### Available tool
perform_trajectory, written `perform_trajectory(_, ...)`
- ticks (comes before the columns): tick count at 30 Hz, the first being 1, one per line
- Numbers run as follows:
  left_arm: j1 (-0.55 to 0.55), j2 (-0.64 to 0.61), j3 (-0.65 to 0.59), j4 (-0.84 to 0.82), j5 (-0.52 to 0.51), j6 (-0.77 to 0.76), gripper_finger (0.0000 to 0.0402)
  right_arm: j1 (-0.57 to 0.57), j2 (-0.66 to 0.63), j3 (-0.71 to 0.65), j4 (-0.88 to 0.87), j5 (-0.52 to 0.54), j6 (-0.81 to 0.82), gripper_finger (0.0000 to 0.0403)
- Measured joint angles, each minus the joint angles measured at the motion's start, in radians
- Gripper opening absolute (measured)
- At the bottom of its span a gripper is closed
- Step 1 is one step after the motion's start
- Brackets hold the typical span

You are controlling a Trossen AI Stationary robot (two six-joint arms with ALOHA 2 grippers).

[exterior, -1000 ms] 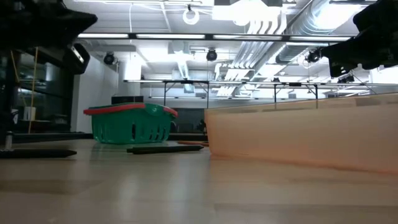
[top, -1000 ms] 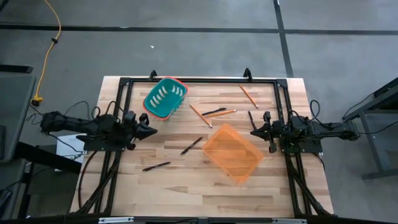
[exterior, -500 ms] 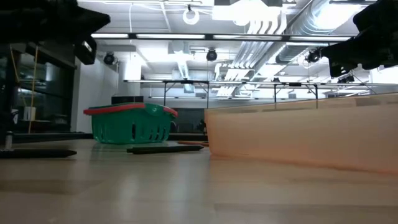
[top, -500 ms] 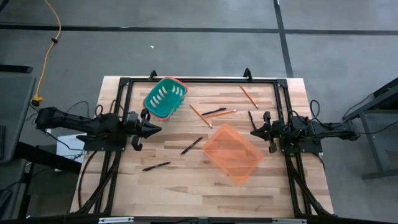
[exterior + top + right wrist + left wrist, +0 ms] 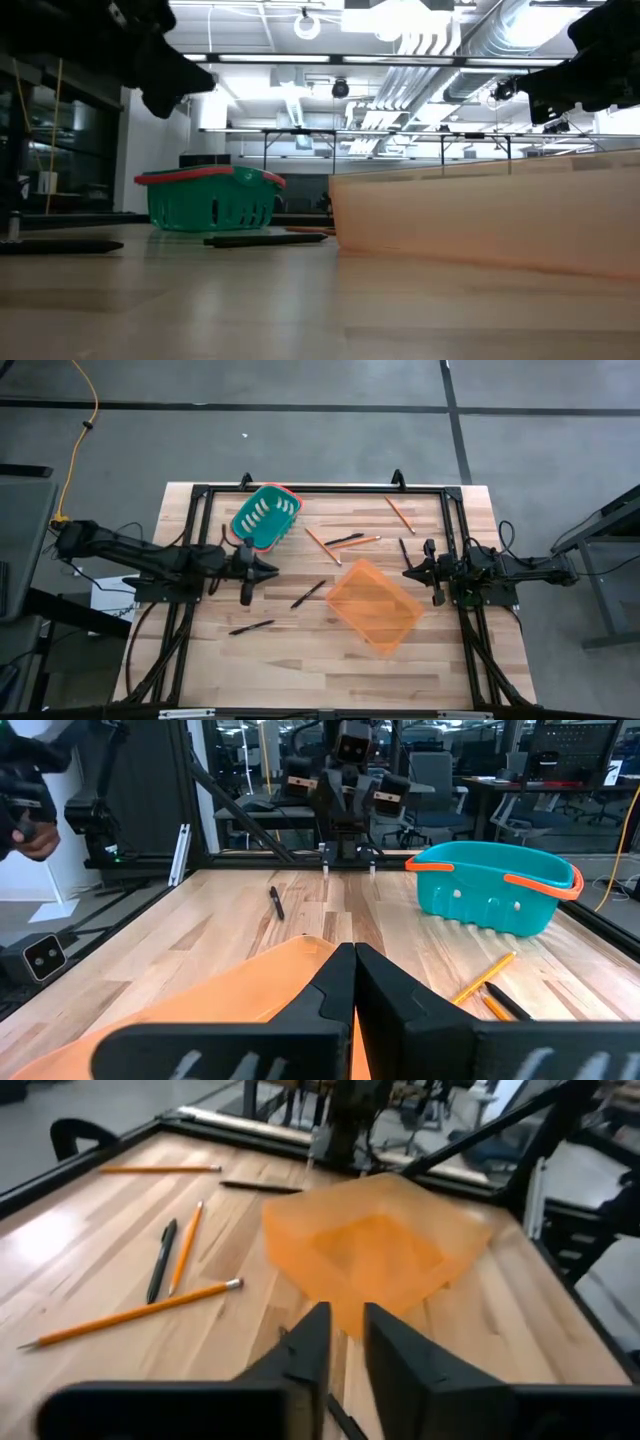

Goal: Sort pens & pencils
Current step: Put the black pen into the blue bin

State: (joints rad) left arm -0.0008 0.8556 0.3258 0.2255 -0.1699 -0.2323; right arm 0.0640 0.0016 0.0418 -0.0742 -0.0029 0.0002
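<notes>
Black pens lie flat on the table: one [image 5: 308,594] mid-table, one [image 5: 250,627] nearer the front left, one [image 5: 345,539] among the pencils, one [image 5: 404,550] by the right arm. Orange-yellow pencils [image 5: 322,545], [image 5: 360,543], [image 5: 400,514] lie farther back. My left gripper [image 5: 275,572] hovers above the table, left of the mid-table pen, fingers a little apart and empty [image 5: 346,1355]. My right gripper [image 5: 405,572] is shut and empty [image 5: 353,970], beside the orange basket's far right corner.
A teal basket with a red rim [image 5: 265,517] stands at the back left, just behind my left arm. An orange basket [image 5: 374,605] stands right of centre, between the two grippers. A black frame [image 5: 320,488] runs along the table's far edge and sides.
My left gripper has moved steadily toward the table's right edge, from beside the left frame rail to a spot left of the mid-table pen. My right arm and all pens, pencils and baskets have stayed where they were.
</notes>
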Motion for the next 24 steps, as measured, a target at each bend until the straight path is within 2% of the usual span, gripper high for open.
perform_trajectory(4, 0.000, 0.093, 0.063, -0.011, -0.007, 0.022, 0.0118, 0.000, 0.000, 0.000, 0.000, 0.000, 0.000, 0.0000)
perform_trajectory(8, 0.000, 0.182, 0.139, -0.045, -0.008, 0.031, 0.0146, 0.000, 0.000, 0.000, 0.000, 0.000, 0.000, 0.0000)
perform_trajectory(20, -0.001, 0.382, 0.343, -0.171, -0.010, 0.059, 0.0129, 0.000, 0.000, 0.000, 0.000, 0.000, 0.000, 0.0000)
perform_trajectory(24, -0.032, 0.445, 0.428, -0.328, -0.101, 0.001, 0.0128, 0.000, 0.000, 0.000, 0.000, 0.000, 0.000, 0.0000)
